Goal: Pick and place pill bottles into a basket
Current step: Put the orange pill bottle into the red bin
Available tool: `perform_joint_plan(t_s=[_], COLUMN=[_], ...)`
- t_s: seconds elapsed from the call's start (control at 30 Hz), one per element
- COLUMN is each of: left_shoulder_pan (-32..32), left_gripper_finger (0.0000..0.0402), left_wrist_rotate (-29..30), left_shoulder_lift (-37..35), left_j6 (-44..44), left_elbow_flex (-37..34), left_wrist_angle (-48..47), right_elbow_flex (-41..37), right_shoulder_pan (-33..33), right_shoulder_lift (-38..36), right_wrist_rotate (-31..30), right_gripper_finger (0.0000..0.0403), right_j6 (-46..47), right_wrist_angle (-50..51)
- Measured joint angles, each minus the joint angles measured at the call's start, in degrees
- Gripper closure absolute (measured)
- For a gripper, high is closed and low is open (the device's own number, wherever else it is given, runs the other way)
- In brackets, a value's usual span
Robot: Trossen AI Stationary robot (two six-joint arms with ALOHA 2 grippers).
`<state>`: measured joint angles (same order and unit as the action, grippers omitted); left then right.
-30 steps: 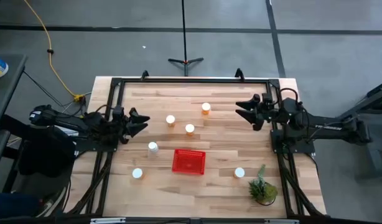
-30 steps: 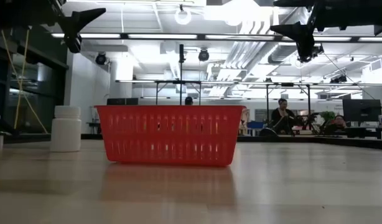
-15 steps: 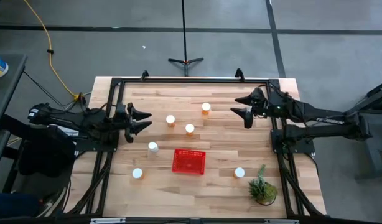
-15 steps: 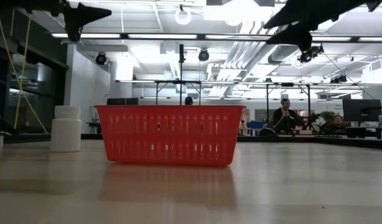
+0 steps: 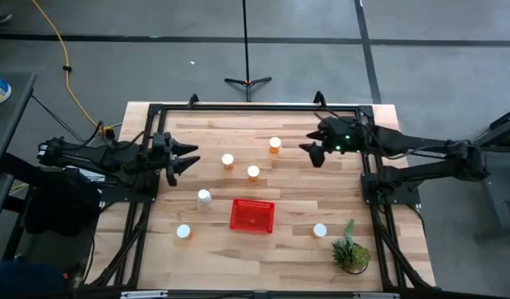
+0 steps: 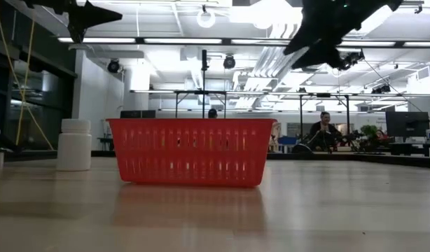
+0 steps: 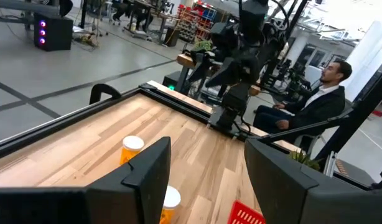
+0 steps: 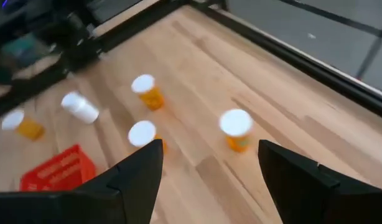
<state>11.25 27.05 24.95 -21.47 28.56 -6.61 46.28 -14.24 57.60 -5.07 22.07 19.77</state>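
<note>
Six pill bottles stand upright on the table around the basket (image 5: 252, 215), none yet inside it: an amber one (image 5: 275, 145) farthest from the basket on its far side, two more (image 5: 228, 160) and (image 5: 252, 173) nearer on that side, a whitish one (image 5: 203, 198) just off the basket's left end, one (image 5: 183, 232) at its near left and one (image 5: 320, 231) to its right. Each is judged light, rigid and smooth-walled, so a slip or a tip-over is the likely fault; the hold is best taken across the round body just below the white cap, squarely, with modest squeeze. The basket is judged light enough to be nudged if struck. The right gripper (image 5: 311, 151) hangs above the table to the right of the farthest amber bottle, jaws spread wide and empty, as the right wrist view shows. The left gripper (image 5: 187, 159) is held above the table's left edge, well left of the basket, jaws likewise parted and holding nothing.
</note>
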Motion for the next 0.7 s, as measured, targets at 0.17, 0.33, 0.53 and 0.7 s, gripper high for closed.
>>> perform_joint_plan(t_s=[0.17, 0.33, 0.53, 0.7], left_shoulder_pan=[0.00, 0.00, 0.00, 0.00], left_gripper_finger=[0.0163, 0.0163, 0.0163, 0.0163], left_wrist_rotate=[-1.02, -1.02, -1.05, -1.05], left_shoulder_lift=[0.02, 0.00, 0.00, 0.00], left_j6=[0.04, 0.15, 0.22, 0.21], left_elbow_flex=[-0.02, -0.06, -0.07, -0.07], left_wrist_angle=[0.02, 0.02, 0.02, 0.02], right_elbow_flex=[0.00, -0.02, 4.75, 13.92], right_shoulder_pan=[-1.05, -3.07, -3.12, -3.23], right_shoulder_lift=[6.36, 13.26, 21.06, 25.74], right_wrist_rotate=[-0.81, -0.07, 8.58, 5.31], right_gripper_finger=[0.0148, 0.0148, 0.0148, 0.0148], right_j6=[7.92, 15.27, 10.66, 7.13], right_wrist_angle=[-10.43, -18.13, -23.00, -14.75])
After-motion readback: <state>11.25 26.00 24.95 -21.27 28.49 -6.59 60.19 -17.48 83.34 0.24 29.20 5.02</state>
